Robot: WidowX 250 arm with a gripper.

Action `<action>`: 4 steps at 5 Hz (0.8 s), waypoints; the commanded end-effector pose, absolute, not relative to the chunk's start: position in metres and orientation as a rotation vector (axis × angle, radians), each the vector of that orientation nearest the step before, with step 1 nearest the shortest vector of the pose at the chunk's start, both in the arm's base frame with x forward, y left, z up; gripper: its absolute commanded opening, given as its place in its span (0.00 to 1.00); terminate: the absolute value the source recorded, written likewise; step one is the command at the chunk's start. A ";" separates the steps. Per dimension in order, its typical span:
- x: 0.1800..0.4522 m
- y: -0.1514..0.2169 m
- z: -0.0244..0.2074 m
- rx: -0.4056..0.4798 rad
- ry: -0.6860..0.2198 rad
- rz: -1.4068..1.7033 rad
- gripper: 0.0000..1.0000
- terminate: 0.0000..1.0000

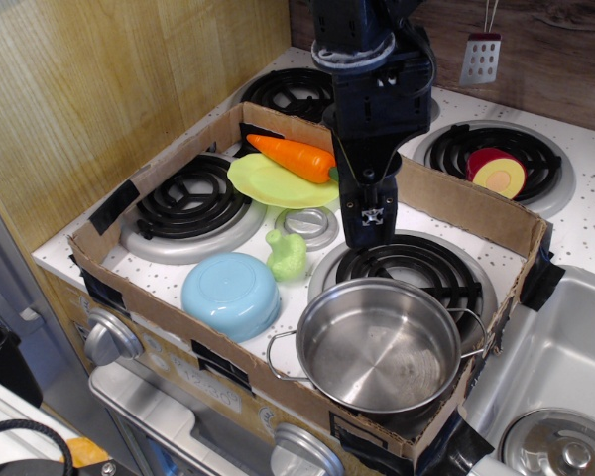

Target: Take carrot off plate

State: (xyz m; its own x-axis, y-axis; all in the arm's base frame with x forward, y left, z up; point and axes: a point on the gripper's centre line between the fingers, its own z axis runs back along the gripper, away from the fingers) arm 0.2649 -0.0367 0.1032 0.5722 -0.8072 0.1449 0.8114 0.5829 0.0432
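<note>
Carrot (294,156) lies on the far side of the plate (268,183), long axis tip-left to stem-right, stem end just beside the gripper (368,230), whose jaws, poorly seen, cannot be judged apart or together

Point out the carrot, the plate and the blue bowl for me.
carrot (296,156), main camera view, middle of the orange body.
plate (268,185), main camera view, bare front part in front of the carrot.
blue bowl (230,294), main camera view, middle of its upturned bottom.
</note>
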 end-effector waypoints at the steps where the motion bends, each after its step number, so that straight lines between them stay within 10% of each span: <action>1: 0.265 -0.037 0.103 -0.029 -0.155 -0.949 1.00 0.00; 4: 0.300 -0.011 0.110 0.281 -0.166 -1.353 1.00 0.00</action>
